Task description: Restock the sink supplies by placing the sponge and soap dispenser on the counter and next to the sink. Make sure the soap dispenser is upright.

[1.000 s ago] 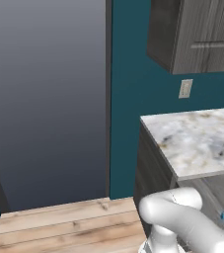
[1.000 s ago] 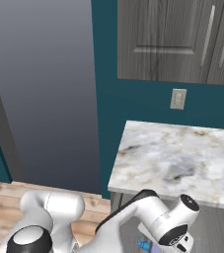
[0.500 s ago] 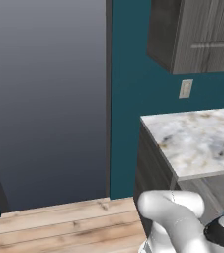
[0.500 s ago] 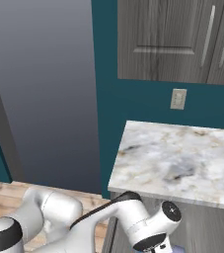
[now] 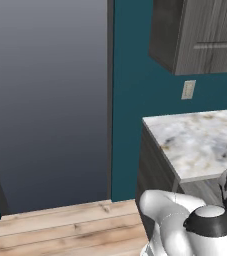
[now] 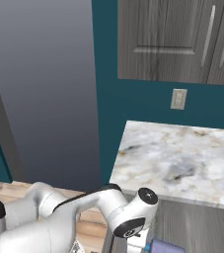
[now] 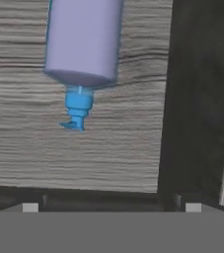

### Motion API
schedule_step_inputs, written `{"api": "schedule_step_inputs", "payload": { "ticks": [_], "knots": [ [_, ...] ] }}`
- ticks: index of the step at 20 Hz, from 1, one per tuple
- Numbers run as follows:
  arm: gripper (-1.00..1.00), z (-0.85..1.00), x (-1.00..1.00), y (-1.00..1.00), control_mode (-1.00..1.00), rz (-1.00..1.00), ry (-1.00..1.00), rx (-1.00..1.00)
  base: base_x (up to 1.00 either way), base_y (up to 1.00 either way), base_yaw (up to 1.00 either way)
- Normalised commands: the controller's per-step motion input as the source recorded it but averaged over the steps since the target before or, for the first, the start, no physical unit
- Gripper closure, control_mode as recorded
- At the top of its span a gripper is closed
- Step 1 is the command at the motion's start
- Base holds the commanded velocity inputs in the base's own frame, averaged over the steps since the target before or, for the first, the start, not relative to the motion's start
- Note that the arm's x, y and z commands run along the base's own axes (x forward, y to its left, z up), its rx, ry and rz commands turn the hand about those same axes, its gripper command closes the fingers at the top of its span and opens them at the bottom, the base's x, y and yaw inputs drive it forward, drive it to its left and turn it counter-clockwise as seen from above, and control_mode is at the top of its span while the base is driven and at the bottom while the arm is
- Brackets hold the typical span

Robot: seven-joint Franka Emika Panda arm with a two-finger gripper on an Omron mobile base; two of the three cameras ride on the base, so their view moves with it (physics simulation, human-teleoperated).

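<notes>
Lavender soap dispenser (image 7: 84, 42) beyond spread jaws

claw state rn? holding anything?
Claw: open, holding nothing. The soap dispenser lies ahead of it on a wood-grain surface, untouched.

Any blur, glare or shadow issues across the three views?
Hand view: soap dispenser soft-edged and cropped at the top, wood grain behind it smeared, no cast shadow visible. Left base view: counter evenly lit, no glare, veining slightly soft. Right base view: flat rendered light, grey panel beside the teal wall shades smoothly.
</notes>
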Motion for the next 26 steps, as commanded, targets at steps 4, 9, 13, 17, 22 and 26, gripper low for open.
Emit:
{"api": "schedule_step_inputs", "payload": {
  "ticks": [4, 9, 13, 17, 22, 26],
  "knots": [
    [-1.0, 0.0, 0.33, -0.01, -1.0, -0.25, 0.2, 0.0, 0.0, 0.0, 0.0],
    [-1.0, -0.09, 0.26, -0.18, -1.0, -0.03, 0.02, 0.01, 0.0, 0.0, 0.0],
    [-1.0, -0.15, 0.12, -0.31, -1.0, 0.0, 0.0, 0.03, 0.0, 0.0, 0.0],
    [-1.0, -0.17, 0.0, -0.37, -1.0, 0.0, -0.02, 0.04, 0.0, 0.0, 0.0],
    [-1.0, -0.17, 0.0, -0.26, -1.0, 0.0, 0.0, 0.02, 0.0, 0.0, 0.0],
    [-1.0, -0.13, 0.0, -0.17, -1.0, 0.0, 0.0, 0.0, 0.0, 0.0, 0.0]
  ]
}}
